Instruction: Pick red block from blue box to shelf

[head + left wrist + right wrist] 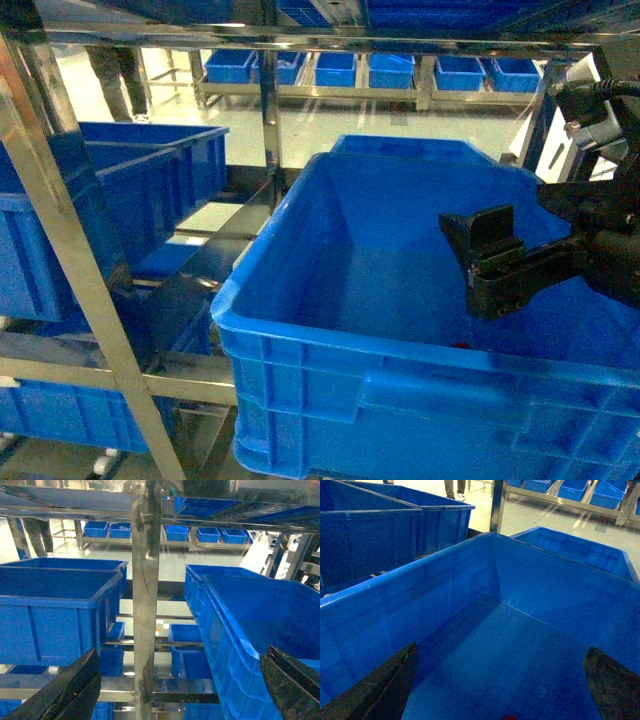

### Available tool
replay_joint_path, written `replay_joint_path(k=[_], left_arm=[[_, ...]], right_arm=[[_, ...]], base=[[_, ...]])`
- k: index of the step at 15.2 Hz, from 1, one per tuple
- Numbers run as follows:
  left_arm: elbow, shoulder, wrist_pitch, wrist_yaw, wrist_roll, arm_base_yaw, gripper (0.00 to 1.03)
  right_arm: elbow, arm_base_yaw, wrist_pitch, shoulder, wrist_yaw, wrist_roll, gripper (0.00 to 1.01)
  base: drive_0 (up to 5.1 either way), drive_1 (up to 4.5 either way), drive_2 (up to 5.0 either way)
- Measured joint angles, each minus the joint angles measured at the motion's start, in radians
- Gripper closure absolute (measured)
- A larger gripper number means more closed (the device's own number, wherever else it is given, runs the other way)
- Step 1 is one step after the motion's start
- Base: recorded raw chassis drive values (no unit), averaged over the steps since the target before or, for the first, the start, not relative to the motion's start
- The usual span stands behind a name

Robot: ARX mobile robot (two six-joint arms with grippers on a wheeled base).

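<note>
Hovering your spread-open right gripper (490,262) inside the big dark-blue plastic crate (300,330), you're needing to descend straight onto the small glossy red block (509,718).

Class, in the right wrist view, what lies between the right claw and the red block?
Only bare blue box floor: the open right claw hangs above the red block, barely showing at that view's bottom edge.
</note>
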Motion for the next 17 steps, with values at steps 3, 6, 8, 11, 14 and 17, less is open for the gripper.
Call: replay_joint_path(k=[3,6,8,11,14,17], left_arm=[[0.0,0.0,0.0,0.0,0.0,0.0,0.05],[0.0,0.0,0.0,0.0,0.0,0.0,0.05],[0.0,0.0,0.0,0.0,0.0,0.0,0.05],[0.0,0.0,0.0,0.0,0.0,0.0,0.05],[0.0,0.0,0.0,0.0,0.0,0.0,0.05],[0.0,0.0,0.0,0.0,0.0,0.0,0.05]], right_arm=[[0.002,0.0,-0.017,0.0,-0.005,0.0,0.03],[0.006,-0.002,-0.061,0.0,-0.001,0.0,0.03],[-0.018,-0.005,-0.068,-0.064,0.0,0.003,0.03],[-0.059,-0.024,-0.09,-0.182,0.005,0.003,0.03],[-0.152,-0.029,-0.102,-0.284,0.031,-0.011,0.03],[-0.255,-0.076,-0.15,-0.383,0.039,-0.043,0.03]], base=[[0.0,0.0,0.0],[0.0,0.0,0.0],[0.0,0.0,0.0],[0.0,0.0,0.0],[0.0,0.0,0.0],[0.0,0.0,0.0]])
